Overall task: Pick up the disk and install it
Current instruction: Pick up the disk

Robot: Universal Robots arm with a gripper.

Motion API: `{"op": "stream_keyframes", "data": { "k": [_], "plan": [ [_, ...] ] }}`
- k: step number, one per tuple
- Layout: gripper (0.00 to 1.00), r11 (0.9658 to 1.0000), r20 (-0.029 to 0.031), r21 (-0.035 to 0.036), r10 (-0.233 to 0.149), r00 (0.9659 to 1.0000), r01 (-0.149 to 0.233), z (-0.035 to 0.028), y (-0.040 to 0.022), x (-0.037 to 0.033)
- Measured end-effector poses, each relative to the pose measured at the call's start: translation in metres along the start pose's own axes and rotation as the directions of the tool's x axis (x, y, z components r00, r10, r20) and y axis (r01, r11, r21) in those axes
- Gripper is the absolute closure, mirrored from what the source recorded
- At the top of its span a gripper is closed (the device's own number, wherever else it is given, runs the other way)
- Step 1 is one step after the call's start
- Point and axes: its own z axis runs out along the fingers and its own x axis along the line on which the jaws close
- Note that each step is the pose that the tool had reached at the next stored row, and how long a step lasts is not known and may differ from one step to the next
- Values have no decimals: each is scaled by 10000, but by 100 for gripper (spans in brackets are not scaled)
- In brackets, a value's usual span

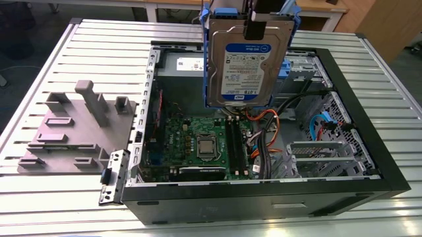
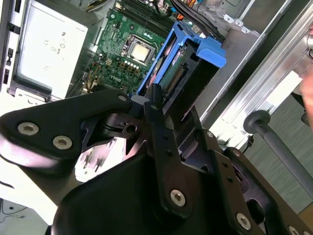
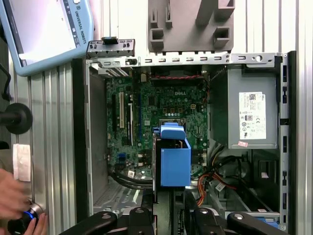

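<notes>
Exterior view: the disk [image 1: 245, 64] is pinched at its top edge by the hand [image 1: 256, 24] and is held upright above the open case [image 1: 264, 197], over that case's middle, label shown.

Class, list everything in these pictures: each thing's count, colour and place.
table: one, silver slatted, under everything.
computer case: one, black, open, on the table.
motherboard: one, green, inside the case.
power supply: one, grey, white sticker, inside the case.
fixture block: one, grey, on the table beside the case.
tablet: one, blue-rimmed, at the table's edge.
disk: one, silver with blue rails, held above the open case.
person's hands: two, at the table's edge.
gripper: one, black, fingers shut on the disk.
</notes>
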Motion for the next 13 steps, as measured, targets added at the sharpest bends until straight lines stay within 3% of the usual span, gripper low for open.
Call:
{"op": "stream_keyframes", "data": {
  "k": [13],
  "plan": [
    [65,10000,-1,-13,45,10000,-45,1,0,0]
  ]
}}
